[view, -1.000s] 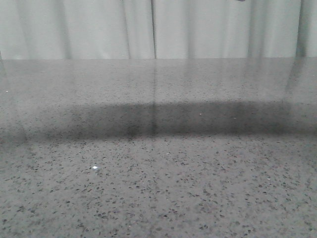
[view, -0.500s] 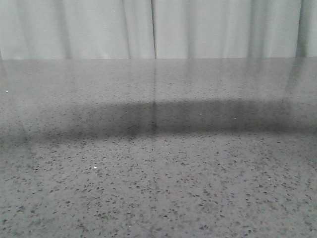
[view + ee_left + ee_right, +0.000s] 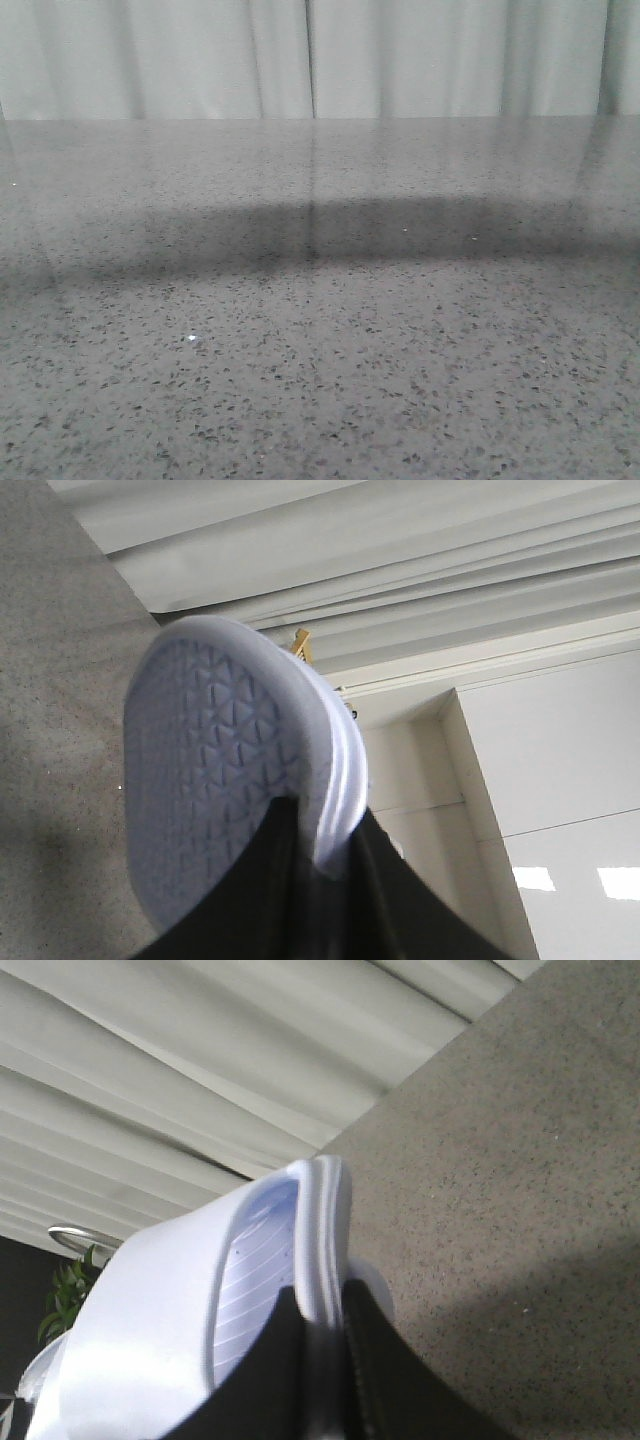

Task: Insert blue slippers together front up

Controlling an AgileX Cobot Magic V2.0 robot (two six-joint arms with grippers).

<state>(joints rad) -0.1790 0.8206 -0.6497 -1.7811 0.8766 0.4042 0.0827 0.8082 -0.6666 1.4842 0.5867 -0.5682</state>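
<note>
Slippers are both lifted off the speckled table (image 3: pixel 320 380): we see our left gripper (image 3: pixel 318 880) clamped on the edge of one slipper (image 3: pixel 220 780), its patterned sole facing the camera, while our right gripper (image 3: pixel 320 1360) pinches the other slipper (image 3: pixel 200 1330), ribbed footbed showing.

1. Left gripper (image 3: pixel 318 900): only two fingers show, both plain black, matte, wide at the lower edge of the frame and tapering upward.
2. Right gripper (image 3: pixel 322 1360): same look, two dark black fingers (image 3: pixel 262 1380) with smooth, slightly curved outer faces.
3. No screws, cables or markings can be made out on either.
4. Front view: no part of the robot shows.
</note>
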